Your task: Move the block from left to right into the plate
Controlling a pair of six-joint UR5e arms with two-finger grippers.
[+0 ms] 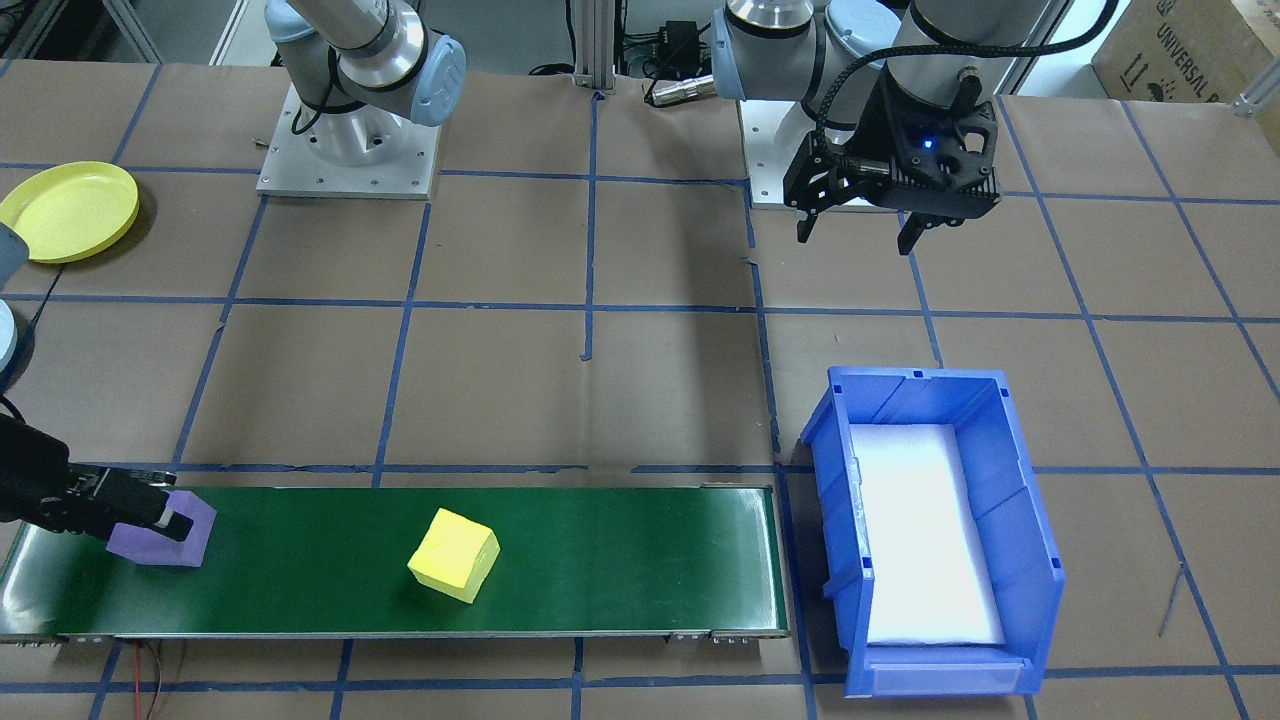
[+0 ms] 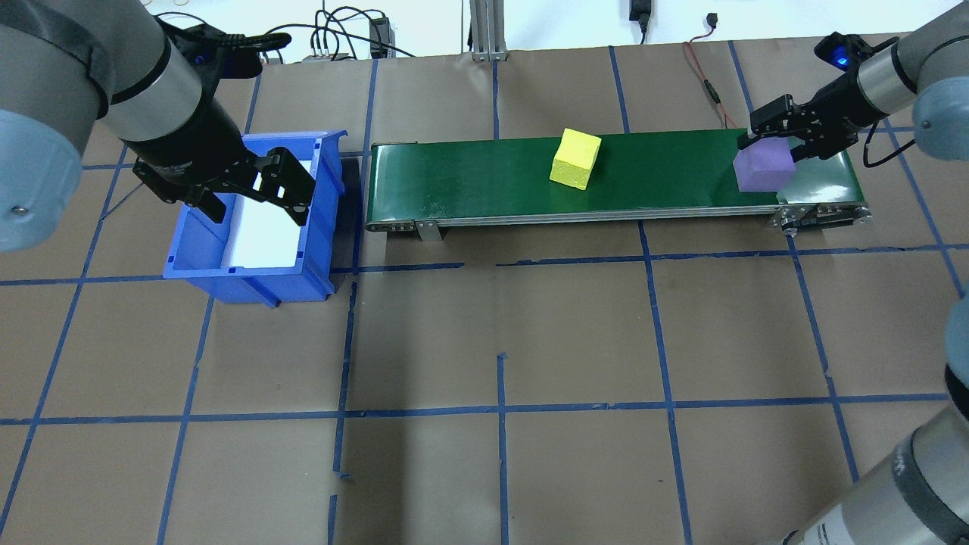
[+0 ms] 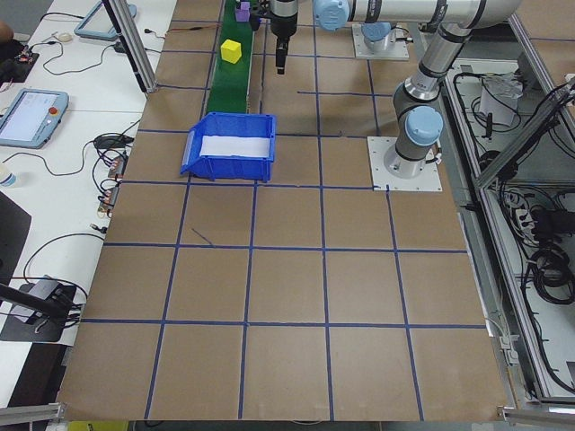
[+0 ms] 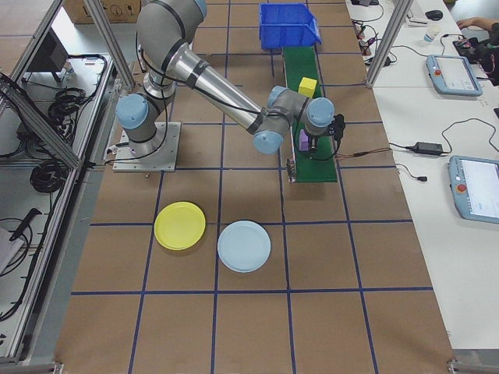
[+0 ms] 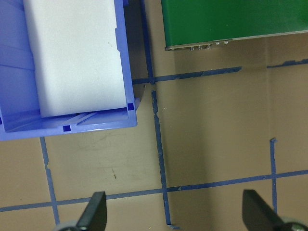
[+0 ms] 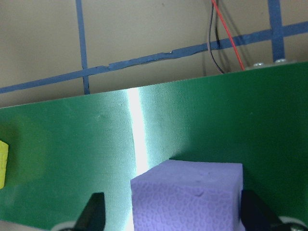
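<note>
A purple foam block (image 1: 165,530) sits on the green belt's (image 1: 600,560) end; the yellow plate (image 1: 68,210) lies well apart.

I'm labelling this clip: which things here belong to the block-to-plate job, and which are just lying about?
Belonging to the job:
purple block, between the right gripper fingers
yellow block
green conveyor belt
yellow plate

Lying about:
blue bin, under the open left gripper
light blue plate
</note>
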